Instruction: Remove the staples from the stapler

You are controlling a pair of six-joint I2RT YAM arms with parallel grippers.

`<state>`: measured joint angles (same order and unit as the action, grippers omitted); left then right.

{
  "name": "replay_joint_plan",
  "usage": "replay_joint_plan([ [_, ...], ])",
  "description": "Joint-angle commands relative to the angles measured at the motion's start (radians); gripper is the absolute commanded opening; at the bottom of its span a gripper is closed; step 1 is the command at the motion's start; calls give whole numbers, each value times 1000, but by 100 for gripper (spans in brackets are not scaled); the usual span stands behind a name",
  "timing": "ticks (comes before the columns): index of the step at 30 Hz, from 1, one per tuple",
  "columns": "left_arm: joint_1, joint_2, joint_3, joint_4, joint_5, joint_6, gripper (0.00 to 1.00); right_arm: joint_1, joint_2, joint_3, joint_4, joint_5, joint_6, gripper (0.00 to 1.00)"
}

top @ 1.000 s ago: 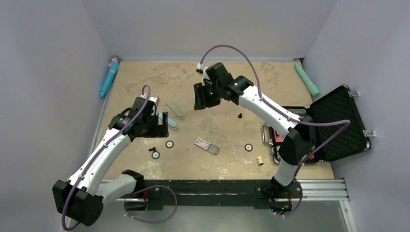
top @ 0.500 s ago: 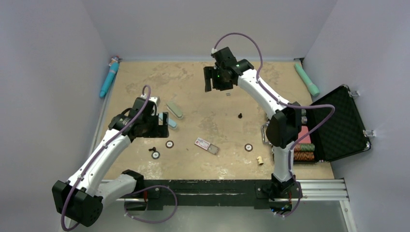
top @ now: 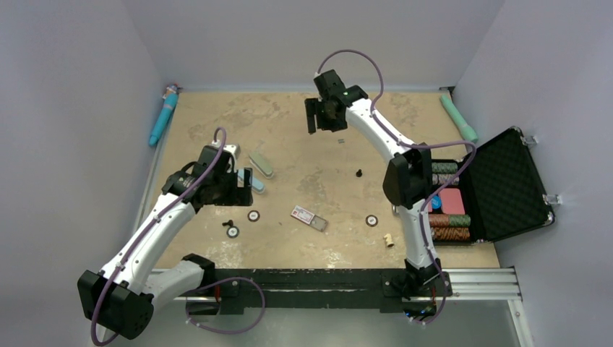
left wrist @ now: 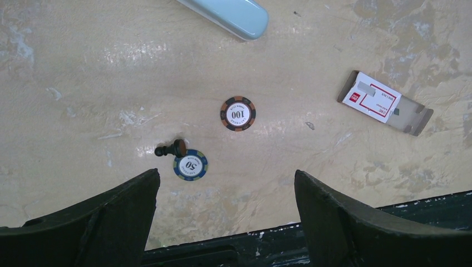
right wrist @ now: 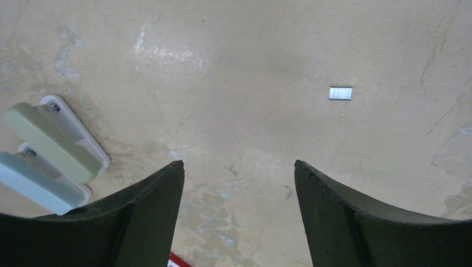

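The staples (right wrist: 340, 93) are a tiny grey metal strip lying loose on the tan table, ahead and right of my open, empty right gripper (right wrist: 239, 167). They also show in the top view (top: 340, 141), just below the right gripper (top: 324, 121) at the far middle. A pale green stapler (top: 262, 165) and a pale blue stapler (top: 250, 181) lie side by side at the left; both show in the right wrist view (right wrist: 53, 146) (right wrist: 34, 183). My left gripper (top: 241, 185) hovers open and empty beside the blue stapler (left wrist: 228, 14).
Poker chips (left wrist: 237, 113) (left wrist: 190, 165), a black pawn (left wrist: 170, 148) and a red-white staple box (left wrist: 384, 103) lie below the left gripper. A black peg (top: 359, 173), another chip (top: 371, 220), an open black case (top: 506, 184), and blue (top: 163, 116) and green (top: 459, 119) tubes are also present.
My right gripper has swung from the table's middle toward the far wall, uncovering the staples strip on the table. The left arm has not moved.
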<state>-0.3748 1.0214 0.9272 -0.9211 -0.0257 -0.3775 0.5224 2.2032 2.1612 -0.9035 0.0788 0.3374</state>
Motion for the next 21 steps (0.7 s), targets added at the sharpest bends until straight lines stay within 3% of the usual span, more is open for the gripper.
replay_joint_plan([
  [1,-6,-13,-1,28,11,16,94,-24,12,37,42,46,-41,75],
  [15,-7,11,2,21,3,9,93,-40,91,63,208,167,-97,75],
  [21,-8,12,1,19,-7,1,93,-84,172,196,141,84,41,76],
])
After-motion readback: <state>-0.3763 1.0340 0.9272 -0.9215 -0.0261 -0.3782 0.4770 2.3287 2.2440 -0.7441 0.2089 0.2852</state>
